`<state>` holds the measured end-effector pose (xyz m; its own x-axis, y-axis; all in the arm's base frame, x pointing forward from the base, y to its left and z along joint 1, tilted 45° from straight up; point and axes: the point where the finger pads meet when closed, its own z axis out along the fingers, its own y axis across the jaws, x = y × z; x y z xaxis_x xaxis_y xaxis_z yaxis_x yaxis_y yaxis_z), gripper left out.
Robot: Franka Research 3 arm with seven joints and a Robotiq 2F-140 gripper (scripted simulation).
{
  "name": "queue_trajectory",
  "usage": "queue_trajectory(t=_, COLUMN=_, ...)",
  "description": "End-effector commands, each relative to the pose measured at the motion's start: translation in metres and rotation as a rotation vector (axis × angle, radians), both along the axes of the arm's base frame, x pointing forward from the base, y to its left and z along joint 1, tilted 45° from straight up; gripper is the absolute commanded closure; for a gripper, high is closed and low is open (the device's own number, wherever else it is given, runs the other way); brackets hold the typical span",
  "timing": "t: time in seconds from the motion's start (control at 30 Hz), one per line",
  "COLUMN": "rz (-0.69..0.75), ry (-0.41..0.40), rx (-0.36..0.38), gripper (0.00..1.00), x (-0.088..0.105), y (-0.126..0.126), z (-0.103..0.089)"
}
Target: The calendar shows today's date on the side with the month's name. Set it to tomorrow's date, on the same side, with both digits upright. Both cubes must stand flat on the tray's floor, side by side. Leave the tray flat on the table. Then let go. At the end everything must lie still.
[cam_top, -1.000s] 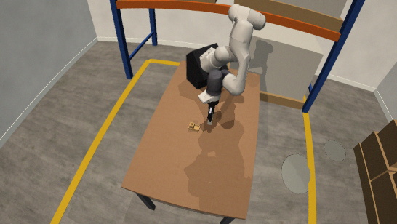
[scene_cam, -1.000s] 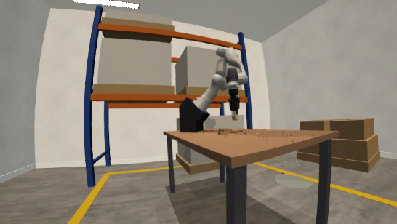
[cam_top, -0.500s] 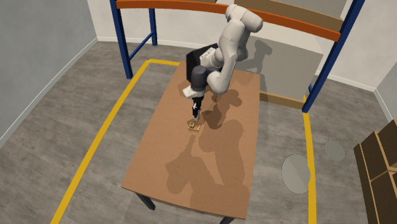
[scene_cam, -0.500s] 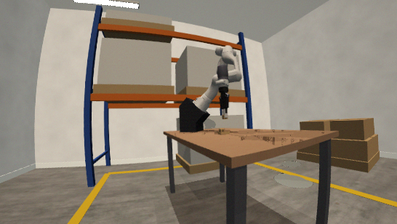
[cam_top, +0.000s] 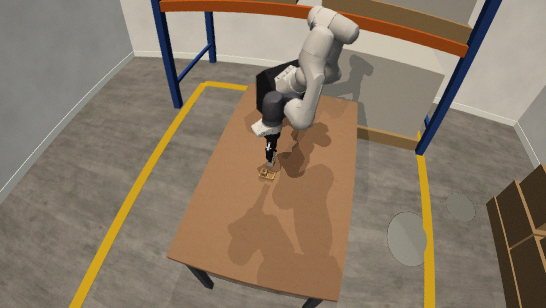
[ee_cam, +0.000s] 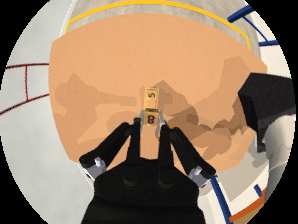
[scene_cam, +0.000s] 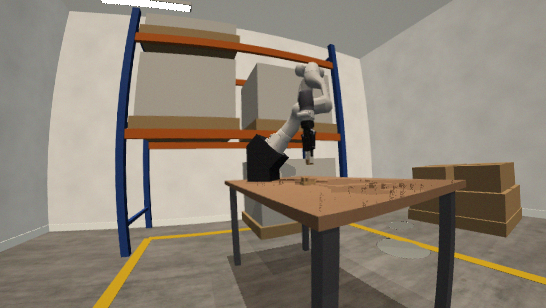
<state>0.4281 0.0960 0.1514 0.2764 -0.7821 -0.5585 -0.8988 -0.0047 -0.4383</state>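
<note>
The cube marked 8 (ee_cam: pixel 151 118) is clamped in the claw (cam_top: pixel 270 164) (scene_cam: pixel 309 162) (ee_cam: pixel 151 115), held above the tray (cam_top: pixel 267 175) (scene_cam: pixel 307 183).

In the top view, the small tray (cam_top: pixel 267 175) is showing too small for reading any digit or month name. In the exterior view, its details are blurring above the desk (scene_cam: pixel 320 212). In the wrist view, the cube with 8 (ee_cam: pixel 151 119) is hiding part of the tray, and the picture's round edge is cutting off the black base (ee_cam: pixel 265 100).
</note>
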Motion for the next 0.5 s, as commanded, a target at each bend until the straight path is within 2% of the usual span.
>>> queue_trajectory(t=0.0, rz=0.009, ry=-0.015, rx=-0.008, gripper=0.83, x=0.004, y=0.002, z=-0.003)
queue_trajectory(t=0.47, rz=0.009, ry=-0.015, rx=-0.008, gripper=0.83, x=0.016, y=0.024, z=-0.029)
